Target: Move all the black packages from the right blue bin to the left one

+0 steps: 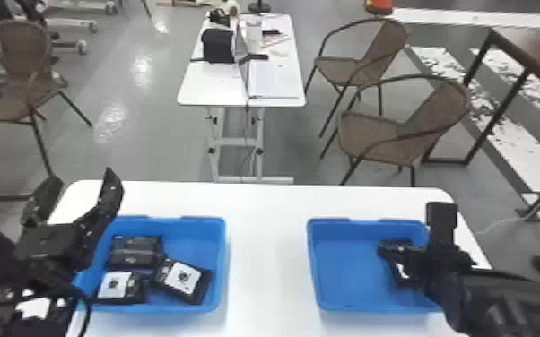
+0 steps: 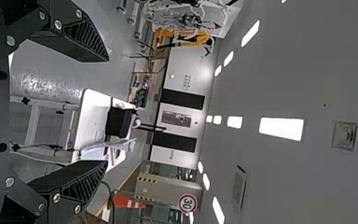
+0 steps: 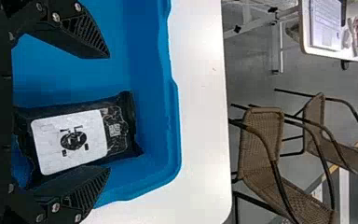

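White table (image 1: 267, 251), right blue bin (image 1: 350, 308), black package (image 3: 70, 140) partly hidden behind spread right pincer (image 1: 394, 261), left pincer (image 1: 81, 178) likewise released

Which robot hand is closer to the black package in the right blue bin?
Right: the right gripper is close over that black package. The left gripper is away by the left blue bin.

Two blue bins, a left bin (image 1: 222, 264) and a right bin (image 1: 341, 278); at least three black packages (image 1: 184, 280) left, one black package (image 3: 70, 140) right; two grippers, left gripper (image 1: 80, 181) and right gripper (image 1: 391, 261); two white tables (image 1: 267, 246); at least three chairs (image 1: 374, 139); one round sign (image 2: 188, 203)
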Motion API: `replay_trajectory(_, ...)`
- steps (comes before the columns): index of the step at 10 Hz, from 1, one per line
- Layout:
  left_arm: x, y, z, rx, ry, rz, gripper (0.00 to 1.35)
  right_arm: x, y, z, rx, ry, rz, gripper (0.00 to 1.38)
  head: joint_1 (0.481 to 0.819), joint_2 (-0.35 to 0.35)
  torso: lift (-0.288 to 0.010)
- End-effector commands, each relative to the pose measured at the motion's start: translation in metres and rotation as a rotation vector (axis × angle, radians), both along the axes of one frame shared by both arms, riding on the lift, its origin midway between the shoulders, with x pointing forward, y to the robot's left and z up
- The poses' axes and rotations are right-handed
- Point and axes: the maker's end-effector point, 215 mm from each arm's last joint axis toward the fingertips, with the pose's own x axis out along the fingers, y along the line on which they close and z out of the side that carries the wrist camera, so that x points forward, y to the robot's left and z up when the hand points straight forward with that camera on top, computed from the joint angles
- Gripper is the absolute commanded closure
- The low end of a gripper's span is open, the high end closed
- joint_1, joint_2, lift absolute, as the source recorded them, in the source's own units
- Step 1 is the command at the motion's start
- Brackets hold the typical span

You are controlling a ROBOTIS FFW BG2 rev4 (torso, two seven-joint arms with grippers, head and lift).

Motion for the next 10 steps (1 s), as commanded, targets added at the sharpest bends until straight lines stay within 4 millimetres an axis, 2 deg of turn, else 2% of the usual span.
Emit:
replay_trajectory(1,0.000,-0.001,-0.001,-0.004,0.001,0.000,0.27,-0.009,-0.002,-0.020,-0.003,0.046,-0.018,0.18,0.695,-0.072,0.000)
replay_trajectory(3,-0.001,-0.001,-0.001,-0.004,0.000,0.000,0.27,-0.019,-0.015,-0.037,-0.052,0.108,-0.033,0.18,0.695,-0.079,0.000)
replay_trajectory(5,-0.002,0.000,-0.002,-0.003,0.003,0.002,0.27,-0.019,-0.029,-0.048,-0.079,0.153,-0.057,0.18,0.695,-0.094,0.000)
replay_trajectory(9,-0.005,0.005,-0.005,-0.002,0.007,0.010,0.27,-0.018,-0.032,-0.060,-0.070,0.198,-0.067,0.21,0.695,-0.107,0.000)
replay_trajectory(10,-0.007,0.009,-0.008,-0.008,0.012,0.016,0.27,-0.019,-0.033,-0.062,-0.059,0.200,-0.077,0.51,0.695,-0.106,0.000)
